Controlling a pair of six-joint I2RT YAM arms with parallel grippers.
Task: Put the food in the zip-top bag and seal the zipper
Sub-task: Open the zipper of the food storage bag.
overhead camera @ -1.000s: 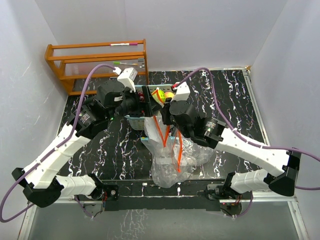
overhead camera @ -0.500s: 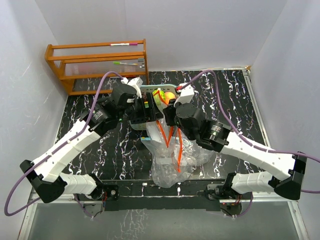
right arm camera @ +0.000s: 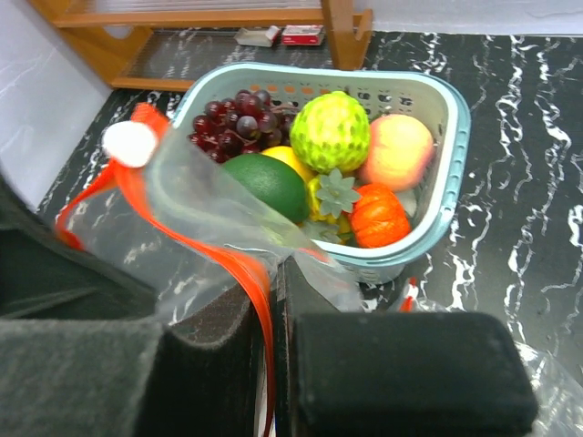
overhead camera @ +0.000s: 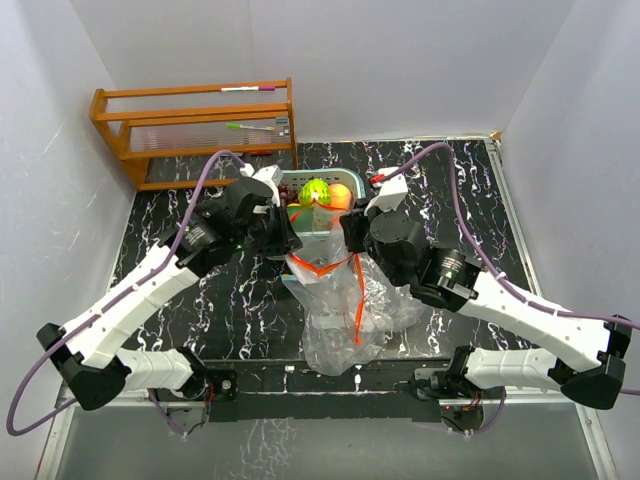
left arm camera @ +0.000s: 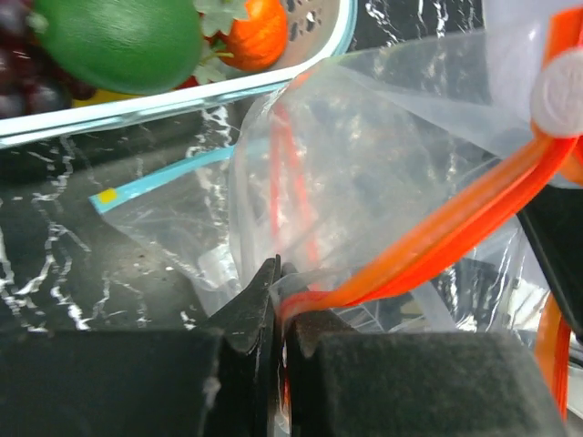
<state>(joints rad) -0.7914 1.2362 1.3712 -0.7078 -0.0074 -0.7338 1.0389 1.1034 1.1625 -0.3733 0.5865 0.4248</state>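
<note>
Your left arm [overhead camera: 150,290] reaches in over the counter [overhead camera: 470,190] from the left. The left jaws are pressed together on the orange zipper strip [left arm camera: 437,237] of the zip-top bag [left arm camera: 364,173], pinching it at the near left of the bag's mouth. In the left wrist view the strip runs up and to the right from the pinch, toward the white slider [left arm camera: 560,91] at the frame's right edge.

Your right arm [overhead camera: 520,300] comes in from the right, and the right jaws are also clamped shut on the same orange strip [right arm camera: 258,278], on the opposite side of the mouth. Between the two pinches the clear plastic is lifted off the counter and the mouth hangs partly open. The rest of the bag [overhead camera: 345,320] lies crumpled on the black marbled surface between the arm bases.

The food sits in the pale blue basket [right arm camera: 455,109] just behind the bag. It holds purple grapes [right arm camera: 232,123], a bumpy lime-green fruit [right arm camera: 330,132], a peach [right arm camera: 399,150], a dark green avocado [right arm camera: 266,187], a small orange fruit [right arm camera: 378,217] and something yellow [right arm camera: 290,162] half hidden among them. A wooden rack [overhead camera: 195,130] stands at the back left corner.
</note>
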